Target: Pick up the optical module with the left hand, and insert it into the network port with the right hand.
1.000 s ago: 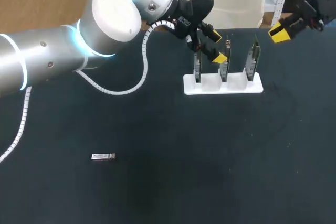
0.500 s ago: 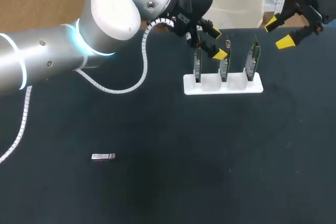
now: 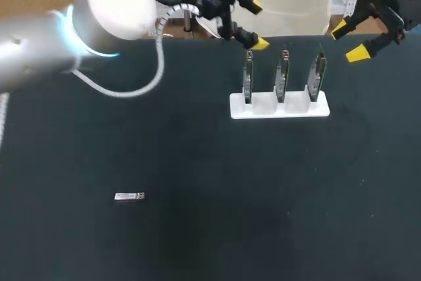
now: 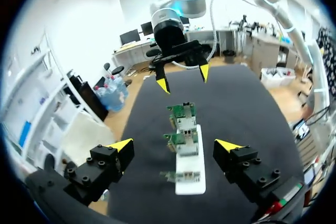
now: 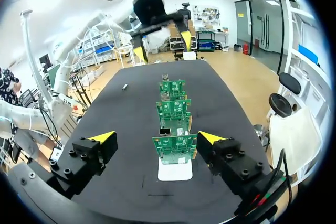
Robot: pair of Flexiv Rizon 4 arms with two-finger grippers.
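Note:
The optical module, a small silver bar, lies flat on the black table at the near left, far from both grippers; the right wrist view shows the module far ahead beside the boards. Three upright green circuit boards stand in a white holder at the back. My left gripper hangs open and empty above the table's far edge, just behind the leftmost board. My right gripper is open and empty, above and to the right of the holder. In each wrist view the boards stand ahead between the open fingers.
The black table stretches wide around the holder and the module. In the left wrist view my right gripper hangs beyond the row of boards; in the right wrist view my left gripper hangs beyond it.
My right gripper has opened its fingers wide. My left arm has drawn back and up, away from the leftmost board, toward the far edge. The module has not moved.

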